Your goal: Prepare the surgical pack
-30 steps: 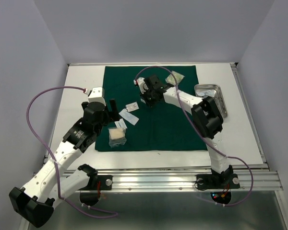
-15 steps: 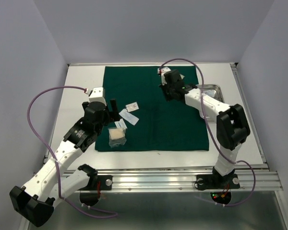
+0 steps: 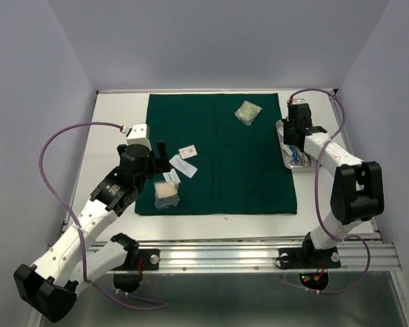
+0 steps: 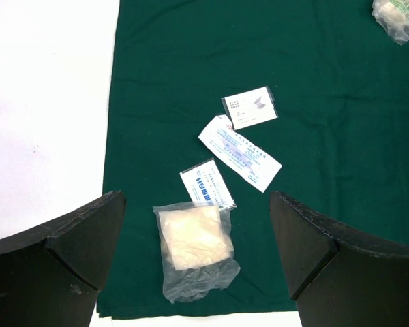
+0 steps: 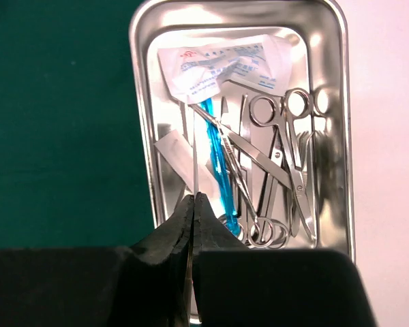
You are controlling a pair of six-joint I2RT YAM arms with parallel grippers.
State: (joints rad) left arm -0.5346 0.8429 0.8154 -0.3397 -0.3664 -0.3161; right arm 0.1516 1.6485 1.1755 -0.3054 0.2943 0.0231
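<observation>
Where the dark green drape (image 3: pixel 225 170) lies flat and square on the white table (image 3: pixel 119 112), its near-left corner carries one clear bag of white gauze (image 4: pixel 194 248). The left gripper (image 4: pixel 196 204) hangs over it with fingers wide apart. Just beyond the bag, left of the drape's middle, lie three flat printed packets (image 4: pixel 240 151). One steel tray (image 5: pixel 140 136) sits against the drape's right edge. It holds ring-handled steel instruments (image 5: pixel 269 160) that overlap too much to count, one blue-handled tool (image 5: pixel 218 157) and a white packet (image 5: pixel 221 65). The right gripper (image 5: pixel 194 204) hovers above the tray, fingers pressed together. A second gauze bag (image 3: pixel 248 112) rests near the drape's far edge.
</observation>
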